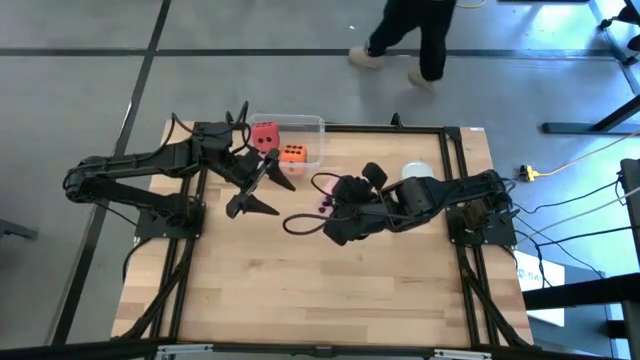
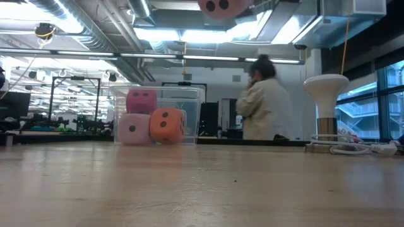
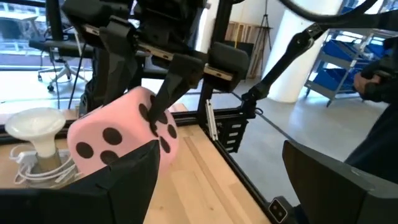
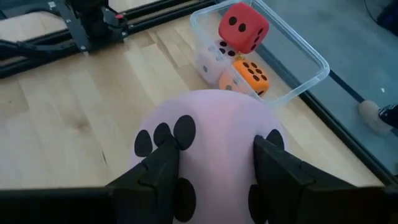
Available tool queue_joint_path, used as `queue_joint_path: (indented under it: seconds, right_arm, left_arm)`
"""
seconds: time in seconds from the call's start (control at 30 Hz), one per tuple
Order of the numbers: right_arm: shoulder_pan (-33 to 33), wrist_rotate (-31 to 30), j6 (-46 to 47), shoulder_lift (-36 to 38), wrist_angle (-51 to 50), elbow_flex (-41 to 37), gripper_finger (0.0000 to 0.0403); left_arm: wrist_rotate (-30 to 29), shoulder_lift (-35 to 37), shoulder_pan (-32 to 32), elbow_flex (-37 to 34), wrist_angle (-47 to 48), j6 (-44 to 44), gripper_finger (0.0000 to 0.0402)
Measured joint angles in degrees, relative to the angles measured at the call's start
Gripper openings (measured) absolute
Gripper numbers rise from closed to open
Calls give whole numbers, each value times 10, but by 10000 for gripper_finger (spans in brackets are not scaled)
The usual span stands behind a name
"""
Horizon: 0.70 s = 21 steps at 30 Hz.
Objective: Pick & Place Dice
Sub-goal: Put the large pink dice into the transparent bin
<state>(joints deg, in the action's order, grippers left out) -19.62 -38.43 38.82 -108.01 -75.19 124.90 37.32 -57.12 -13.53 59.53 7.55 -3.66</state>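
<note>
A pink die with dark pips (image 3: 124, 134) hangs high over the table's middle, also at the low view's top edge (image 2: 224, 6), with my right gripper (image 4: 214, 149) shut on it. My left gripper (image 1: 284, 198) stands open and level a short way to the die's left, its fingers (image 3: 124, 180) apart from the die. At the far edge stands a clear tub (image 1: 312, 125). In it a red die (image 4: 244, 26) sits on top of a pale pink die (image 2: 134, 129), beside an orange die (image 4: 249, 76). My right gripper pinches the pink die between its two fingers (image 4: 163, 168), which lie on two opposite faces (image 4: 186, 134). The fingers slant down from the table's right side. The die is lifted clear of the table, and its soft sides bulge up between the fingers.
A white mushroom-shaped stand (image 1: 417, 172) with coiled cable stands at the far right of the table. Black frame rails (image 1: 460, 200) run along the table's edges. A person (image 2: 262, 101) is on the floor beyond the far edge. Bare wood (image 1: 320, 290) fills the near half.
</note>
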Motion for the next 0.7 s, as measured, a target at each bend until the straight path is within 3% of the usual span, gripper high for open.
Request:
queue_joint_path:
  seconds: [0.17,0.37,0.5,0.6,0.7]
  right_arm:
    - [0,3,-3,0,31,0,163]
    - [0,3,-23,0,47,0,163]
    - [0,3,-62,0,67,0,163]
    - [0,-2,-105,0,76,0,161]
    - [2,-14,-113,0,79,0,159]
  left_arm:
    - [-21,0,-1,0,18,3,331]
    - [-141,-5,5,0,37,-14,331]
    - [-188,-12,6,0,38,-50,331]
    - [-191,-24,7,0,32,-117,331]
    - [-160,-37,11,0,30,-117,331]
